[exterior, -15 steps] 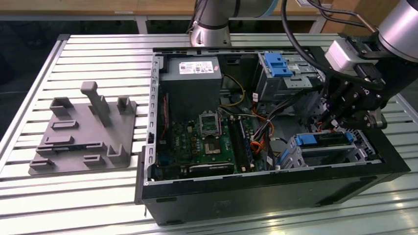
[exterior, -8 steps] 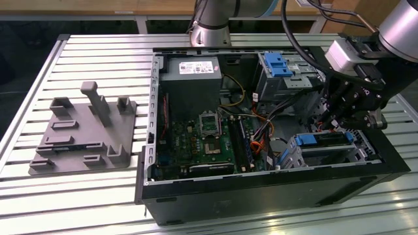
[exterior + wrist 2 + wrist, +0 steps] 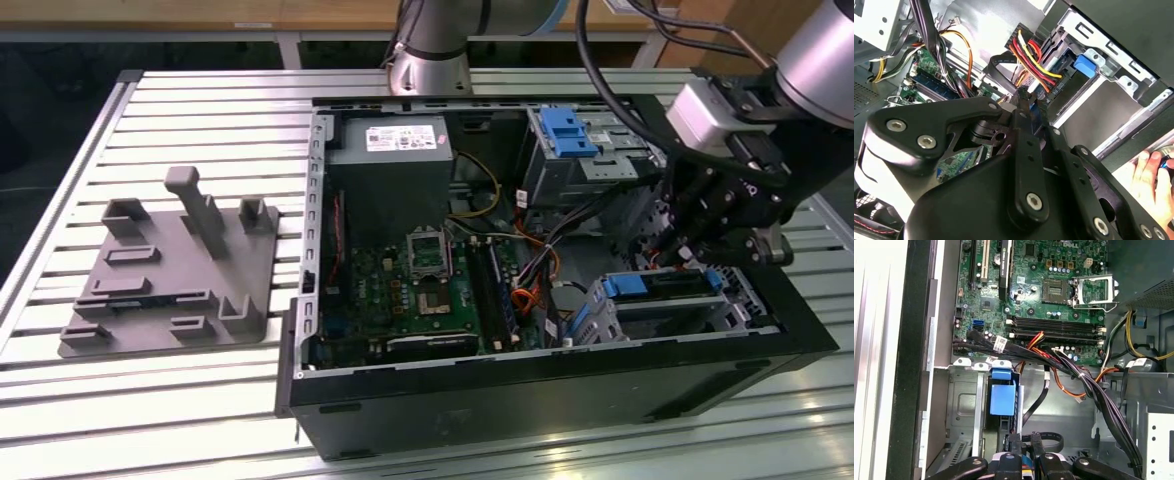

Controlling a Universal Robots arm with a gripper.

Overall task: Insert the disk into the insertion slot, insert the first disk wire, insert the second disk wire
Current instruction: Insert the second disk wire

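Observation:
The disk (image 3: 667, 288), dark in a bright blue carrier, lies in the insertion slot (image 3: 750, 312), a low silver cage at the exterior view's right inside the open computer case. My gripper (image 3: 687, 262) hangs over the disk's inner end. In both wrist views its fingers stand close together around a disk wire, a plug on red, yellow and black leads (image 3: 1030, 56). My gripper (image 3: 1025, 95) sits beside the cage wall (image 3: 1114, 102) and the carrier's blue tab (image 3: 1088, 65). A black flat cable (image 3: 1046, 437) loops past my gripper (image 3: 1024, 442), just below the blue tab (image 3: 1003, 399).
A taller grey cage with a blue latch (image 3: 567, 130) stands behind the slot. The motherboard (image 3: 414, 290) and power supply (image 3: 394, 150) fill the case's left half, with cable bundles (image 3: 1089, 385) crossing between. A grey fixture plate (image 3: 174, 270) lies on the slatted table. A person's hand (image 3: 1146, 172) rests outside the case.

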